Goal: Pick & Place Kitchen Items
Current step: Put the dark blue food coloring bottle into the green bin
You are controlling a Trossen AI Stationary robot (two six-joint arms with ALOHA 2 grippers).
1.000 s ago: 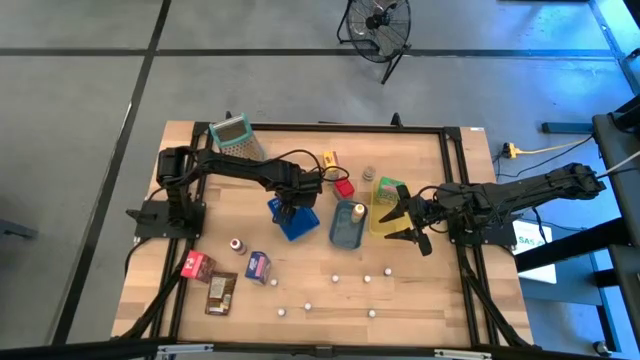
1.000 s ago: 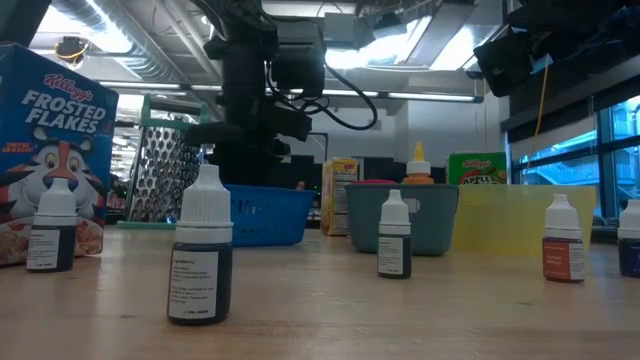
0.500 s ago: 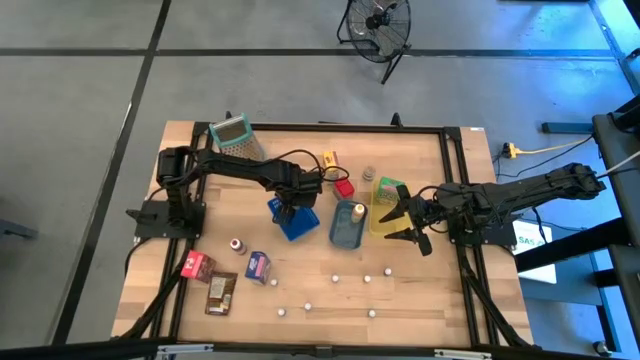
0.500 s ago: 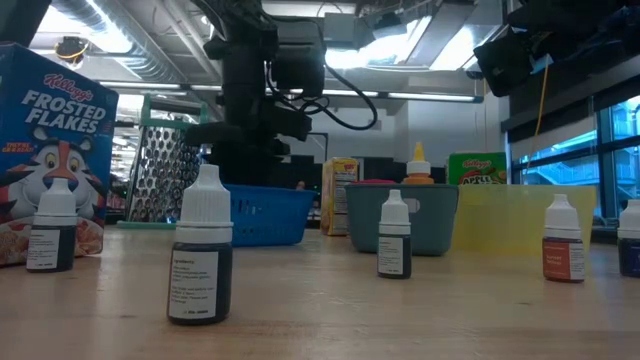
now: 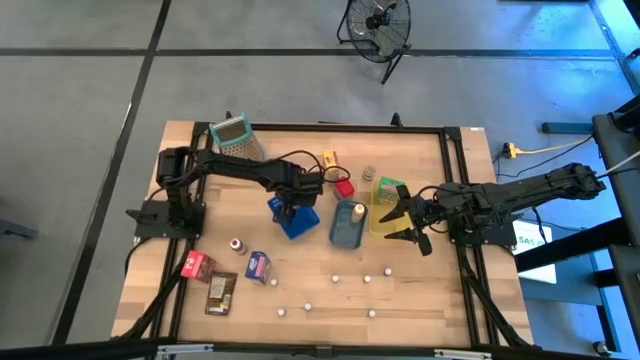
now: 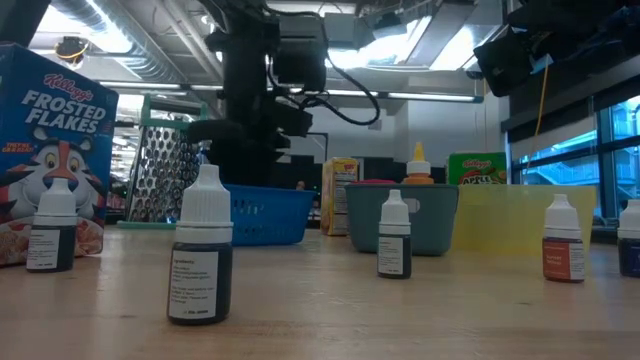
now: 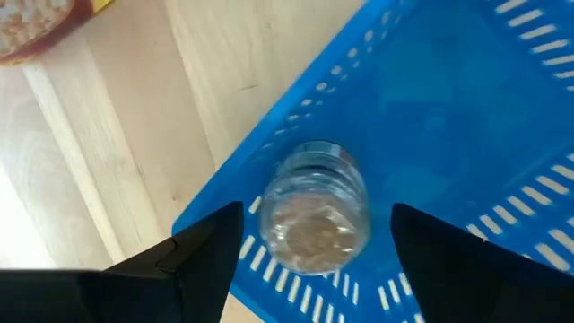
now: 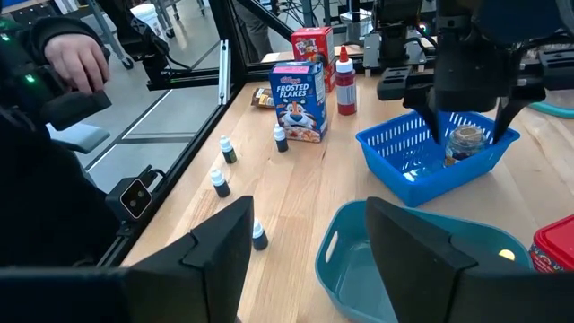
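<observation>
Right now a small clear jar (image 7: pixel 316 208) with brownish contents stands upright in a corner of the blue basket (image 7: pixel 466 117); left gripper (image 7: pixel 314 247) sits directly over it, fingers spread apart on either side of the jar, not touching it — jar is free in the basket. From the right wrist view the same jar (image 8: pixel 464 144) shows between the left arm's fingers, inside the blue basket (image 8: pixel 404 161). Blue basket (image 5: pixel 297 220) sits mid-table, teal tray (image 5: pixel 347 228) just beside it, yellow tray (image 5: pixel 382 218) next over. Right gripper (image 5: pixel 408 218) hangs above the yellow tray's edge, fingers apart, holding nothing. Rest of the kitchen items are scattered: Frosted Flakes box (image 8: pixel 297 100) and red-capped bottle (image 8: pixel 345 82) to the front left of the basket; small dropper bottles (image 6: pixel 201 260) stand upright on the near table; pink packet (image 5: pixel 196 265), brown packet (image 5: pixel 221 292) and purple box (image 5: pixel 258 266) lie well apart from the basket — toward the left front corner; a metal grater (image 5: pixel 235 134) stands at the back.
</observation>
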